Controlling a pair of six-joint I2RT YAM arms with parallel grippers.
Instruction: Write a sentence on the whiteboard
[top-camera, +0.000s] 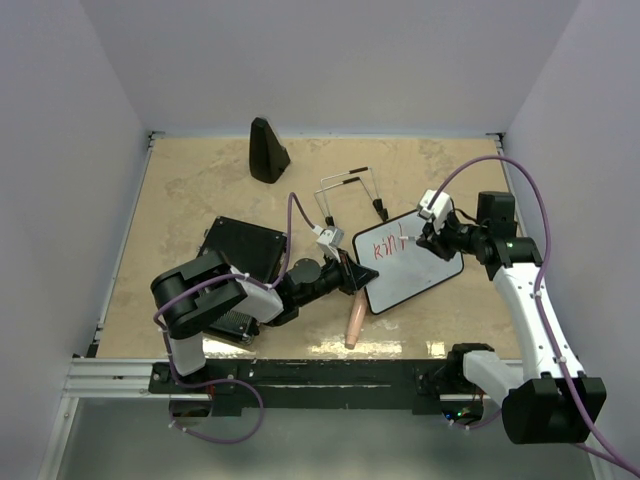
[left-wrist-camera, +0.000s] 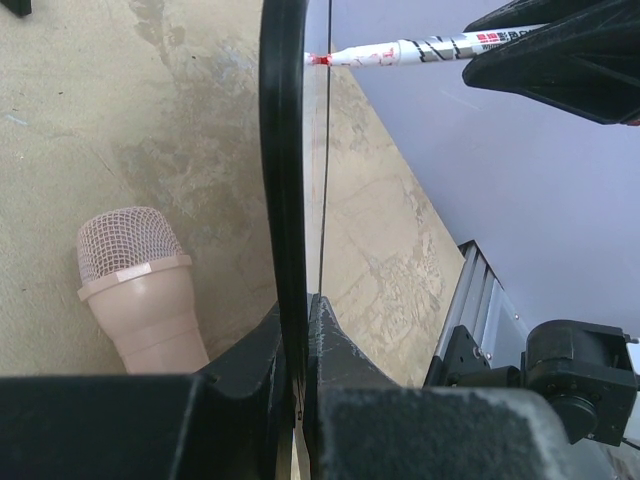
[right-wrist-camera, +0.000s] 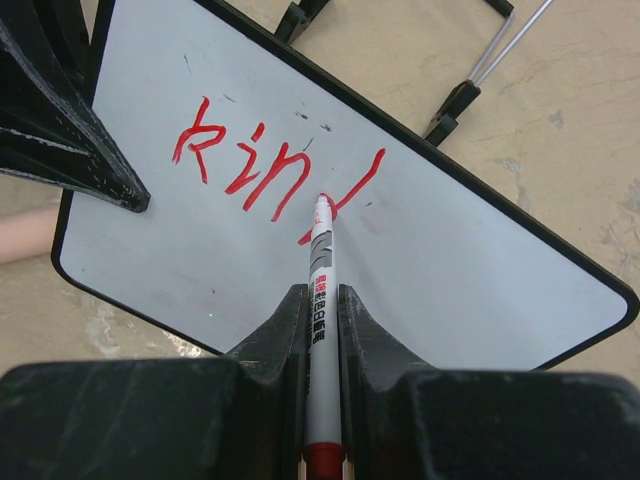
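Your left gripper (top-camera: 362, 275) is clamped shut on the edge of the whiteboard (top-camera: 415, 270). Your right gripper (top-camera: 428, 238) pinches a red marker (right-wrist-camera: 320, 265), its tip touching the board's red lettering (right-wrist-camera: 250, 165).

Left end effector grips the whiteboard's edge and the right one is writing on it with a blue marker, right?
Not quite. The marker writes red, not blue, as the right wrist view shows. The rest stands: the left end effector grips the whiteboard by its edge while the right end effector writes on it.
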